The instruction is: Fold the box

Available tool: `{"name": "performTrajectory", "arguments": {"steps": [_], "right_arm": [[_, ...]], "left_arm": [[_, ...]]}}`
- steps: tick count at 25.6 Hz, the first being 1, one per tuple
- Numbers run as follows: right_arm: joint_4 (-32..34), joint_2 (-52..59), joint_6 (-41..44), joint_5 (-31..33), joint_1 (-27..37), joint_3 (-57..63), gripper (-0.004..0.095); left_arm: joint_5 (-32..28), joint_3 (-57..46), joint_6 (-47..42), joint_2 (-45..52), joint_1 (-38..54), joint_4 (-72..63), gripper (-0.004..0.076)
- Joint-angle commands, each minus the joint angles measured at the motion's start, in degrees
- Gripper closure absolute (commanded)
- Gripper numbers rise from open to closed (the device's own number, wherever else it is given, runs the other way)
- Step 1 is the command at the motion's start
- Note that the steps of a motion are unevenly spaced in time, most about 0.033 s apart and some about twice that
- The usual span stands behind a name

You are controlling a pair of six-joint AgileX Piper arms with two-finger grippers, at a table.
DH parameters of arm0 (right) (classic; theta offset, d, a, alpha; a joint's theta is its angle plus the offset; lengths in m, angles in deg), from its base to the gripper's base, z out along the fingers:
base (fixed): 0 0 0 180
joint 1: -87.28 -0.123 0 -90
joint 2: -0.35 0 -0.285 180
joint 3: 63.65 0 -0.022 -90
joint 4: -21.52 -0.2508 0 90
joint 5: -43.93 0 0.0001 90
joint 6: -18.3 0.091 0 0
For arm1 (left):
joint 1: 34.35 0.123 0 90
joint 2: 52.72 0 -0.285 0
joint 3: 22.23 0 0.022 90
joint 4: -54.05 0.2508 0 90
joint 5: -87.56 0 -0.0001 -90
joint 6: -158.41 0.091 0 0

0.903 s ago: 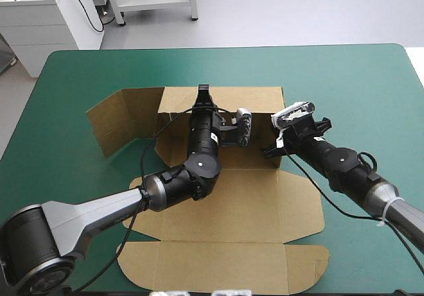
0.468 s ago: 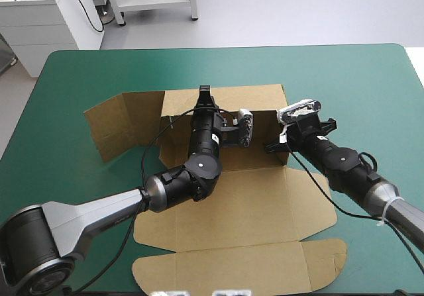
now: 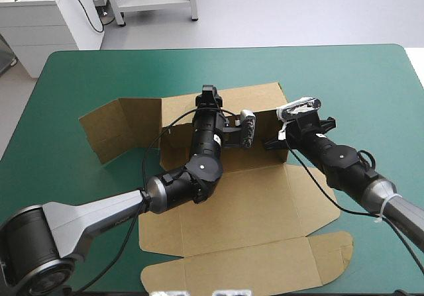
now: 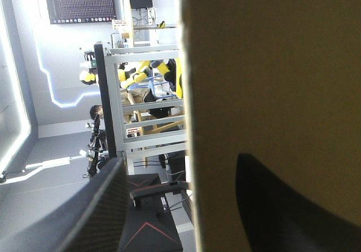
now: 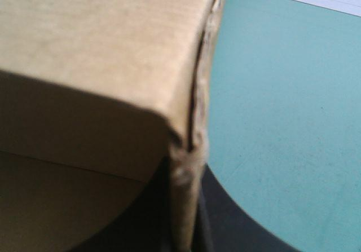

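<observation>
Box (image 3: 218,236) is lying mid-table on teal-green cover (image 3: 371,84), brown sheet mostly flat, w/ far wall (image 3: 262,100) standing up and the rest spreading toward the near edge. L gripper (image 3: 209,97) is sitting at top edge of that wall, roughly mid-length, its arm reaching in over the flat part. In L wrist view its black fingers (image 4: 90,218) are standing apart: one is showing clear against the room, the other is lying dark against the board face, and the board's edge is running up thru the gap btwn them. Nothing is showing them pinching it, so it's reading as spread around the edge, not clamped. R gripper (image 3: 273,144) is working at the wall's right end, at the corner. R wrist view is showing that corner's raw edge dropping straight down btwn its two black fingers, which are all but closed w/ board sandwiched btwn them, so it's gripping the box there; cover is showing just beyond. Left side flap (image 3: 116,127) is standing raised too, angling out from the wall's left end toward the table's left side. Right side flap (image 3: 311,203) is lying flat beside the middle panel, under R arm. Lid panel (image 3: 245,266) w/ rounded tabs is lying flat, closest to the near edge. Whole sheet is sitting skewed, not square to the table edges.
</observation>
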Motion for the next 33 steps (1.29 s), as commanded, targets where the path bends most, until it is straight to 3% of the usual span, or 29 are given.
{"name": "performTrajectory", "arguments": {"steps": [1, 6, 12, 14, 16, 22, 27, 30, 33], "right_arm": [[0.50, -0.35, -1.70, -1.48, 0.15, -3.91, 0.0929], [1.40, -4.57, -1.89, -3.90, 0.15, -7.91, 0.0929], [1.40, -7.84, -1.89, -6.10, 0.15, -10.83, 0.0929], [1.40, -8.14, -1.89, -5.85, 0.15, -10.94, 0.0929], [1.40, -8.25, -1.98, -5.72, 0.15, -10.94, 0.0929], [1.40, -8.25, -2.33, -6.07, 0.15, -10.94, 0.0929], [1.40, -8.25, -3.03, -6.07, 0.15, -10.94, 0.0929], [1.40, -8.25, -3.03, -6.07, 0.15, -10.94, 0.0929], [1.40, -8.25, -3.03, -6.07, 0.15, -10.94, 0.0929]], "left_arm": [[4.74, 1.49, -0.85, 2.85, -2.36, 3.23, 0.0307], [10.76, 1.49, -0.85, 2.85, -6.56, 3.11, 0.0307], [12.73, 1.49, 0.18, 2.85, -10.21, -0.46, 0.0339], [12.04, 1.49, 7.70, 2.85, -10.30, -3.22, 0.0456], [11.90, 1.49, 15.25, 2.85, -9.89, -5.94, 0.0695], [7.94, 5.44, 36.55, 5.91, -6.48, -25.77, 0.0709], [7.37, 19.86, 53.59, 10.98, 5.46, -60.74, 0.0709], [10.74, 30.99, 64.90, 11.66, 19.50, -83.94, 0.0709], [11.14, 34.66, 63.21, 11.56, 33.34, -92.30, 0.0717]]}}
